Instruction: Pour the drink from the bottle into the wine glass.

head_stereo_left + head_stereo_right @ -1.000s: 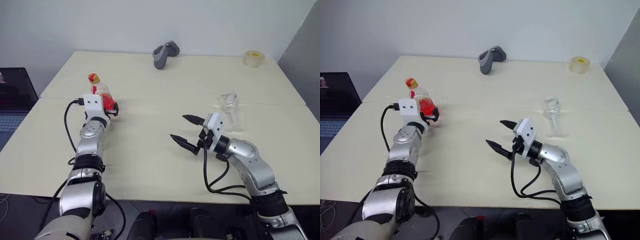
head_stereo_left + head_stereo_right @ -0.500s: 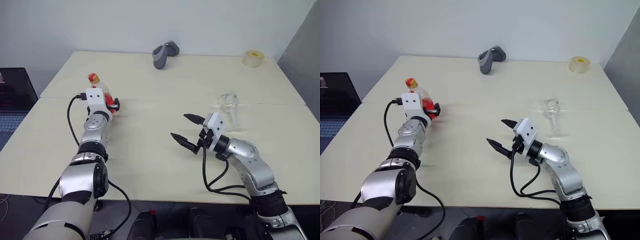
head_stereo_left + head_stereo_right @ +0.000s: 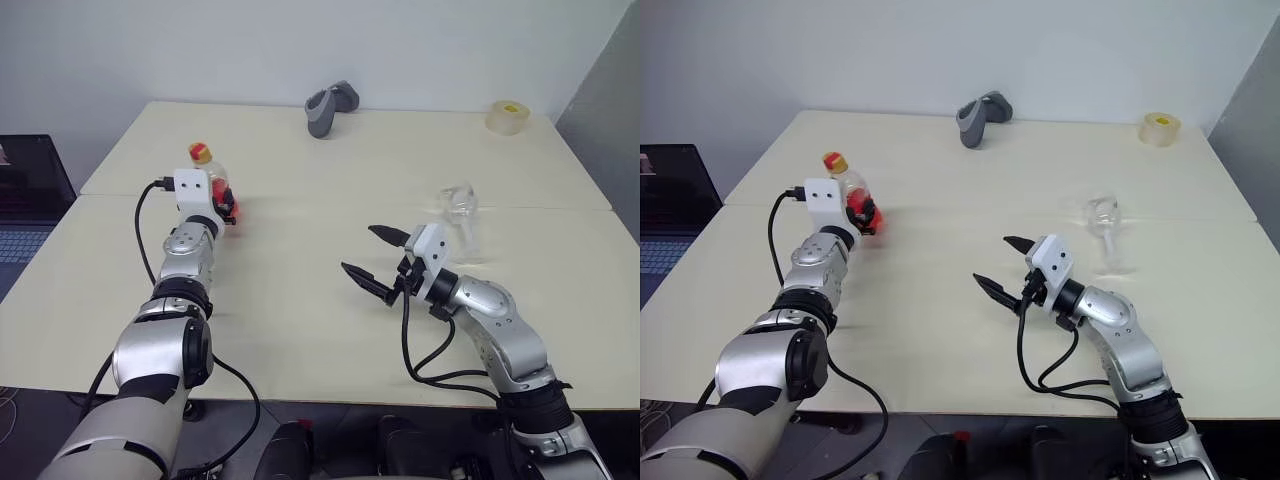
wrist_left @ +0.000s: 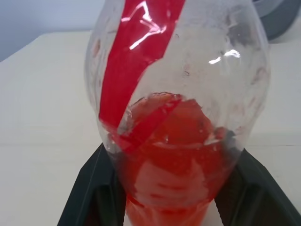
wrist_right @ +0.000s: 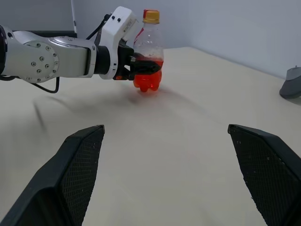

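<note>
we are at the grasping step: our left gripper has its two black fingers closed against the lower, bulging part of the bottle, one on each side, so we judge the bottle gripped. from the right wrist view its base looks to be just off the table or barely touching it; we cannot tell which. the bottle stands upright near the left edge of the table, roughly midway along that edge, with its yellow-red cap on top. the drink fills only the bottom of it, level with the fingers.

our right gripper hangs wide open above the middle of the table toward the near edge, holding nothing. the wine glass lies on its side toward the right edge, just beyond that open gripper and well apart from the bottle. a grey object and a roll of tape lie along the far edge, out of the way.

next we need to carry the bottle across to the glass without squeezing the soft plastic out of shape. the cap looks to be on, so we judge it has to come off before any pouring, perhaps a job for the free right gripper. once the glass is stood upright, the neck has to tip over the rim of the bowl, and the glass, light on its thin stem, must not be knocked.
</note>
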Available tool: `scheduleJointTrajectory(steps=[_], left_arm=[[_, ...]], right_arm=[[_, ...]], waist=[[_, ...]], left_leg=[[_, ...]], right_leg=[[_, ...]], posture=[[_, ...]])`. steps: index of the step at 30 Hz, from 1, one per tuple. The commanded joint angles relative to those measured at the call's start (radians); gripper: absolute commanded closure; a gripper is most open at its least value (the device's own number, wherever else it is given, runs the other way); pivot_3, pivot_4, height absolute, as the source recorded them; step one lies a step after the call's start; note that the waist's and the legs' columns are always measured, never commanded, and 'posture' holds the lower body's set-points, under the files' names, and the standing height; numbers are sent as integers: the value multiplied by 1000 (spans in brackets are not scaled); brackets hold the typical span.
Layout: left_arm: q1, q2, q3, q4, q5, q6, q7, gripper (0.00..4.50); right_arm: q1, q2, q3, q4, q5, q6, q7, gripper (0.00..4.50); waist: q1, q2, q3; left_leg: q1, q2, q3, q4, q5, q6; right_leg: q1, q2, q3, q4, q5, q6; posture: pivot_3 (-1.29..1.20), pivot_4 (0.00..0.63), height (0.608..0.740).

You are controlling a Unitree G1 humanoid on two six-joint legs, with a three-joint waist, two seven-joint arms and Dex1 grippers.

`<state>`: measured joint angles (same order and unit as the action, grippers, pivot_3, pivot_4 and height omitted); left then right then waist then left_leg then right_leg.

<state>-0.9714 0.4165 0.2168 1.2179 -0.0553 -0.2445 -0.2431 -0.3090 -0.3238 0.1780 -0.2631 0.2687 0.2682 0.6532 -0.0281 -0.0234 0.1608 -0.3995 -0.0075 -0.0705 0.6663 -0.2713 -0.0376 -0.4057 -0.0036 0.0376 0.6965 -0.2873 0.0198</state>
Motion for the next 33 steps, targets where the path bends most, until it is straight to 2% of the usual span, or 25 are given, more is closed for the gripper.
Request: scheduleJointTrajectory(steps=[1, 5, 8, 14, 18, 22, 27, 33], left_arm=[[50, -7, -34, -170, -11, -45, -105, 2553], [184, -73, -84, -475, -110, 97, -312, 2555], [300, -109, -178, -728, -178, 249, -477, 2578], [394, -72, -337, -981, -258, 496, -753, 2579], [405, -38, -420, -1034, -242, 524, -865, 2583], [397, -24, -471, -1020, -192, 468, -907, 2597], [380, -18, -481, -969, -133, 368, -902, 2606], [377, -16, -475, -956, -124, 340, -908, 2607]], right_arm=[[13, -22, -55, -116, 75, 67, 0, 0], [49, -96, -98, -223, 138, 168, 10, 0], [64, -152, -161, -328, 236, 302, -12, 0], [24, -225, -187, -421, 286, 439, -59, 0], [-25, -238, -174, -419, 288, 441, -48, 0], [-78, -210, -156, -396, 307, 460, -56, 0], [-126, -206, -111, -357, 305, 495, -48, 0], [-174, -188, -74, -318, 300, 513, -55, 0]], waist=[[-1, 0, 0], [3, 0, 0], [2, 0, 0], [-6, 0, 0], [-9, 1, 0], [-4, 1, 0], [-2, 1, 0], [-2, 1, 0]], left_leg=[[0, 0, 0, 0, 0, 0], [-1, 0, 0, 0, 0, 0], [-1, 0, -1, 1, 0, 0], [0, 1, -2, 0, -1, 3], [1, 1, -1, -1, -1, 3], [1, 1, -1, 0, -1, 3], [1, 1, -1, 0, -1, 3], [1, 1, -2, 0, -1, 3]], right_leg=[[0, 0, 0, 0, 0, 0], [0, -1, 2, -1, 0, 0], [1, -1, 3, -1, 0, 0], [1, 1, 3, 1, 0, 0], [1, 2, 3, 1, -1, -1], [1, 2, 3, 0, -1, -1], [2, 2, 3, 0, -1, -1], [2, 2, 3, 0, -1, -1]], posture=[[0, 150, 740], [0, 150, 740], [0, 150, 740], [0, 150, 740], [0, 150, 740], [0, 150, 740], [0, 150, 740], [0, 150, 740]])
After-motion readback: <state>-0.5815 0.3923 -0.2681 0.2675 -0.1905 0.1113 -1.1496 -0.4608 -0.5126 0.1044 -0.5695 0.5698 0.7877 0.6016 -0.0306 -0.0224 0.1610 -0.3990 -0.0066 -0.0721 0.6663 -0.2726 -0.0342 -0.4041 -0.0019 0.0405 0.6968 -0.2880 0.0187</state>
